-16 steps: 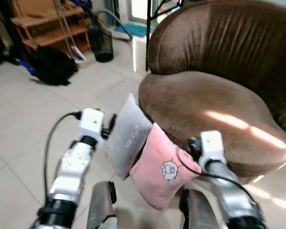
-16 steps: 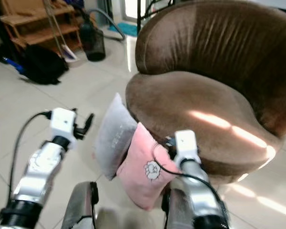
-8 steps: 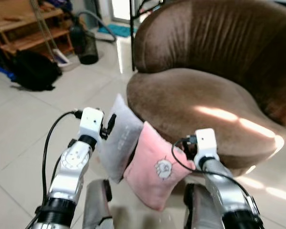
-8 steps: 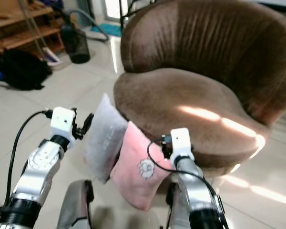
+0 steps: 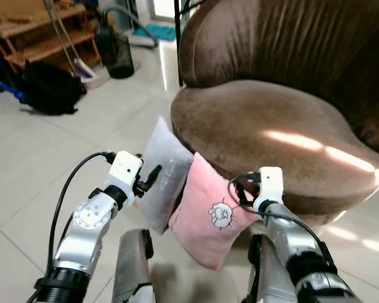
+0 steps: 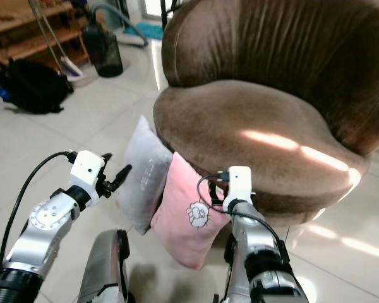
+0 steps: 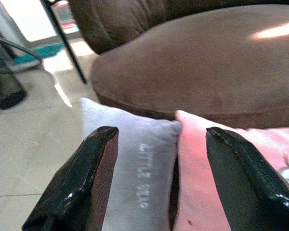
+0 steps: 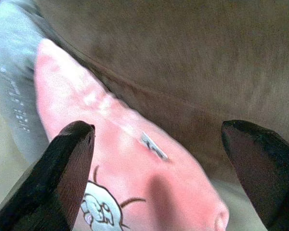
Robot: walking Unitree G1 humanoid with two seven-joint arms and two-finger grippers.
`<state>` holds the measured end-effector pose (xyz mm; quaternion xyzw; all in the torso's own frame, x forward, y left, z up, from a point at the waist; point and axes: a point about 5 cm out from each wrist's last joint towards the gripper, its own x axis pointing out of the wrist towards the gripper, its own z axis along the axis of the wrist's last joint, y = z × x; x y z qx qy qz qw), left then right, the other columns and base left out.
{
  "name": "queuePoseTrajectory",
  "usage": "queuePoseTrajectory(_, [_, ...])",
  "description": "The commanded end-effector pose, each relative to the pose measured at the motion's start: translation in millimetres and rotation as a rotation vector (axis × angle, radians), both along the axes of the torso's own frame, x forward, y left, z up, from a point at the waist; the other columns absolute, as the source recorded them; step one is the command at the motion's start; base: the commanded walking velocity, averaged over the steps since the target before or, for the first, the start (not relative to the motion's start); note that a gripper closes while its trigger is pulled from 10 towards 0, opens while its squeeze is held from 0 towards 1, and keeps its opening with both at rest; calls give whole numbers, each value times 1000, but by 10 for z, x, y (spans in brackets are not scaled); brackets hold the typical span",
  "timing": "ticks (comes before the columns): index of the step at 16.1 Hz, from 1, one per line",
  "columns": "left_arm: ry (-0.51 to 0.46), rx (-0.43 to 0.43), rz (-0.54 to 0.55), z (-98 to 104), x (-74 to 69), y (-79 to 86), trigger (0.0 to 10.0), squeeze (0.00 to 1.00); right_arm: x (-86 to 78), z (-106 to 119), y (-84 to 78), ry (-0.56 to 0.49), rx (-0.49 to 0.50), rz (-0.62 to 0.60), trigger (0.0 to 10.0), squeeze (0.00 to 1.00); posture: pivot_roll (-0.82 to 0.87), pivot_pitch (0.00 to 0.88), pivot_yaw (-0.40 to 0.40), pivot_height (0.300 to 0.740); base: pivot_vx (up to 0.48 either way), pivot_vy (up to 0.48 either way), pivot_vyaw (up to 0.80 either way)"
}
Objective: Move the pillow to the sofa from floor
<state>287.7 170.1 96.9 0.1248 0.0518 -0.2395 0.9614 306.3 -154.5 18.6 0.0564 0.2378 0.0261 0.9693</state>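
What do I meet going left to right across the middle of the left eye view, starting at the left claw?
Left claw → grey pillow → pink pillow → right arm's white wrist camera → brown sofa seat.

Floor: pale glossy tiles, daylight glare. Wooden shelf unit at far left. Black bag and dark bin on floor nearby.
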Motion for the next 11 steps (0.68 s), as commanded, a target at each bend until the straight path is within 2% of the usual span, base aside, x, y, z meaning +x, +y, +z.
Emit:
queuePoseTrajectory(1, [42, -10, -72, 41, -47, -1, 10000, 0, 12, -38, -50, 25, 73, -90, 10000, 1000, 112, 148, 56, 502, 0, 0, 0])
queuePoseTrajectory(4, [164, -36, -251, 85, -289, 30, 10000, 0, -53, -129, -177, 52, 151, -234, 10000, 1000, 166, 215, 104, 502, 0, 0, 0])
queuePoseTrajectory(6, [240, -71, -386, 178, -432, 31, 10000, 0, -80, -145, -323, 46, 197, -347, 10000, 1000, 191, 249, 146, 502, 0, 0, 0])
queuePoseTrajectory(8, [260, -42, -420, 245, -454, 52, 10000, 0, -94, -154, -481, 41, 279, -476, 10000, 1000, 218, 281, 176, 502, 0, 0, 0])
queuePoseTrajectory(9, [264, -51, -420, 280, -470, 62, 10000, 0, -96, -150, -518, 32, 315, -527, 10000, 1000, 223, 285, 179, 502, 0, 0, 0])
queuePoseTrajectory(11, [276, -53, -420, 324, -522, 110, 10000, 0, -78, -122, -542, -8, 458, -611, 10000, 1000, 234, 292, 183, 502, 0, 0, 0])
